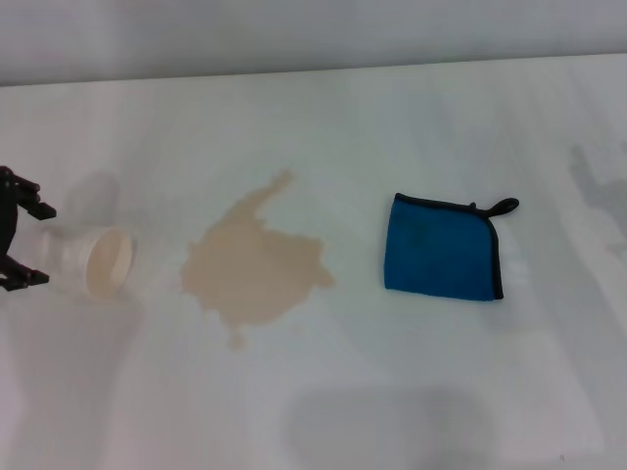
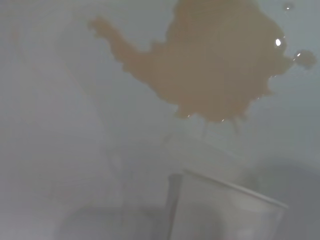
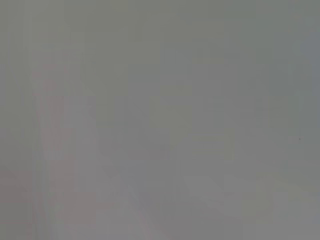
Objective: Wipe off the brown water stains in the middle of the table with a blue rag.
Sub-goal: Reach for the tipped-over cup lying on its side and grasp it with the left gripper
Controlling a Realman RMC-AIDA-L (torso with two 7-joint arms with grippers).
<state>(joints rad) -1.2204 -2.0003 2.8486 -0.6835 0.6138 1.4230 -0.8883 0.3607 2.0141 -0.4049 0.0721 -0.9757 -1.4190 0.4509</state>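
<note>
The brown water stains (image 1: 253,266) form one tan blotch with a thin tail in the middle of the white table (image 1: 411,392); the left wrist view shows the brown water stains (image 2: 210,65) close up. To its right the blue rag (image 1: 443,248) lies flat and folded, black loop at one corner, with nothing touching it. My left gripper (image 1: 39,243) is at the far left edge, open, its black fingers (image 1: 29,204) straddling the base of a tipped paper cup. The right gripper is out of view.
A cream paper cup (image 1: 96,260) lies on its side left of the stain, mouth toward it; the cup's rim (image 2: 225,210) also shows in the left wrist view. The table's far edge (image 1: 313,70) runs along the back. The right wrist view shows only plain grey surface.
</note>
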